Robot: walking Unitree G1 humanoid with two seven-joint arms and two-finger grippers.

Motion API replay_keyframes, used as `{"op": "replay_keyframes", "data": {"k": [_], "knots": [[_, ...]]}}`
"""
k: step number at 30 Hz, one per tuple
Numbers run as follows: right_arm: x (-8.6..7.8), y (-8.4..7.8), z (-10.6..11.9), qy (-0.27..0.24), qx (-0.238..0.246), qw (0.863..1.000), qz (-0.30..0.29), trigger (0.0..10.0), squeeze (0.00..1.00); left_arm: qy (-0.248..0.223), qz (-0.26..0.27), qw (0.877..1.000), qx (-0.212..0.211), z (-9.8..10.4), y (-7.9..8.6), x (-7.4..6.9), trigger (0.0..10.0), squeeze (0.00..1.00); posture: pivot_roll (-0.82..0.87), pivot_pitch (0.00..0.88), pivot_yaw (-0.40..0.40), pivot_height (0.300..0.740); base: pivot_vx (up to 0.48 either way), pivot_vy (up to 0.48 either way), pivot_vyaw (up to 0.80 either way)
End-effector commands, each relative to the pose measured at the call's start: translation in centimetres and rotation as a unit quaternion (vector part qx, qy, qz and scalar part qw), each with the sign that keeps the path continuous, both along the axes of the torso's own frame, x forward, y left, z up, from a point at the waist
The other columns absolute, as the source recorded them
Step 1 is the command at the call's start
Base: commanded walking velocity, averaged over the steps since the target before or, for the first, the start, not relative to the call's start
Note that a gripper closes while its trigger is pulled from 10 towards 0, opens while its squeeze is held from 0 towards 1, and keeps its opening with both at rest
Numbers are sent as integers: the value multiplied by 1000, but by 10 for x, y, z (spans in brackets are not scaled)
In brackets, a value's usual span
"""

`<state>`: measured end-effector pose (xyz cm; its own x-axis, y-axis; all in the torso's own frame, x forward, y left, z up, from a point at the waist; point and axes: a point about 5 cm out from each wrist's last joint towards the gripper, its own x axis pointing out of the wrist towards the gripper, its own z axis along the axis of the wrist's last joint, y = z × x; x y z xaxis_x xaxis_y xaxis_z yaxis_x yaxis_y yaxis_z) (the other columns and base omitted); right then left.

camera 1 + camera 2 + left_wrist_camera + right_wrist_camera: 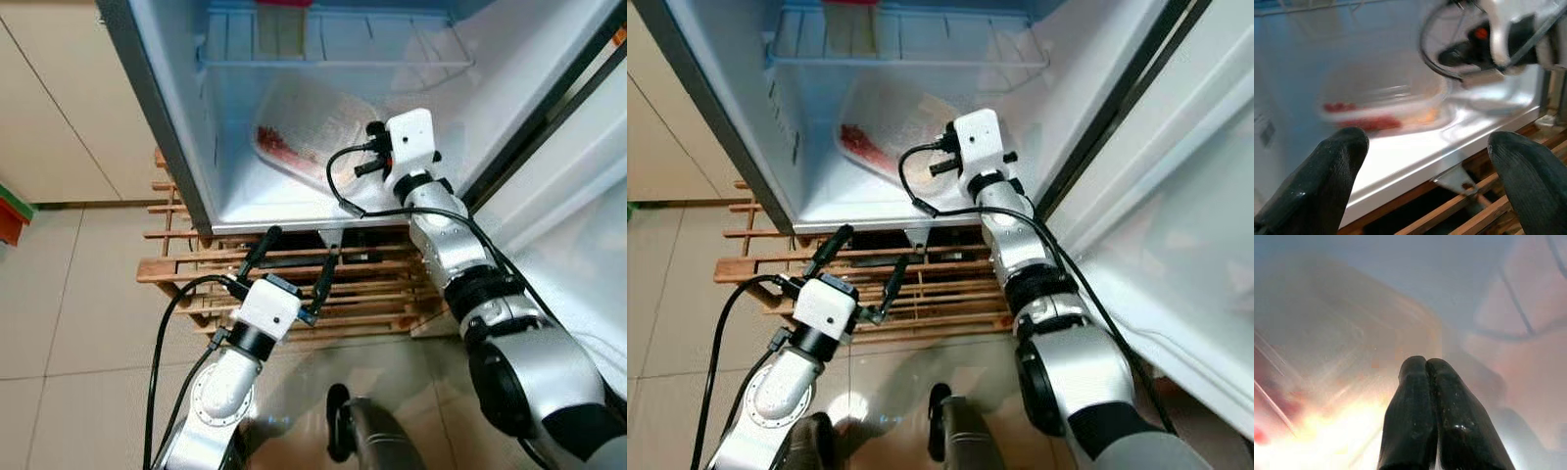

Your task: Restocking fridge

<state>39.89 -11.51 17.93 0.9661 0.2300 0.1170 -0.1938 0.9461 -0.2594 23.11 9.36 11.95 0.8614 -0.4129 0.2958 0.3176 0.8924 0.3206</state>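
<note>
A clear plastic container (309, 132) with red food inside lay on the floor of the open fridge (235, 186), below a wire shelf (333, 44). The right end effector (1425, 377) reached in against it, fingers pressed together. The left end effector (292, 262) hovered spread wide over a wooden slatted rack (186, 269) beneath the fridge.

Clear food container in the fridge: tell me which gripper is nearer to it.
Right. The right gripper, fingers shut, is inside the fridge right at the clear container. The left gripper is open, outside and below, over the wooden rack.
</note>
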Motion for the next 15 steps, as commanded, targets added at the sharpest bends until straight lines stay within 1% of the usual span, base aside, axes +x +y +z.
{"op": "replay_keyframes", "data": {"k": [1,5,8,10,12,13,14,15], "knots": [[-2,-9,-16,29,-24,999,-22,10000,0,12,-2,1000,3,-1,1,-4,10000,0,96,336,-66,740,0,0,0],[-4,-11,-21,35,-27,999,-24,10000,0,17,-1,1000,4,-2,3,-5,10000,0,95,335,-60,740,0,0,0],[-4,-12,-19,26,-25,999,-22,10000,0,18,2,1000,4,-1,3,-3,10000,0,93,322,-62,740,0,0,0],[-4,-11,-15,7,-18,1000,-21,10000,0,17,5,1000,3,0,3,-1,10000,0,91,313,-65,740,0,0,0],[-4,-11,-8,-17,-5,1000,-20,10000,0,14,10,1000,2,2,3,3,10000,0,88,287,-68,740,0,0,0],[-4,-12,-5,-32,3,999,-20,10000,0,11,13,1000,1,4,3,5,10000,0,87,281,-69,740,0,0,0],[-7,-13,3,-63,30,997,-19,10000,0,6,21,1000,-6,9,2,9,10000,0,84,251,-71,740,0,0,0],[-7,-13,3,-63,30,997,-19,10000,0,6,21,1000,-6,9,2,9,10000,0,84,251,-71,740,0,0,0]]}}
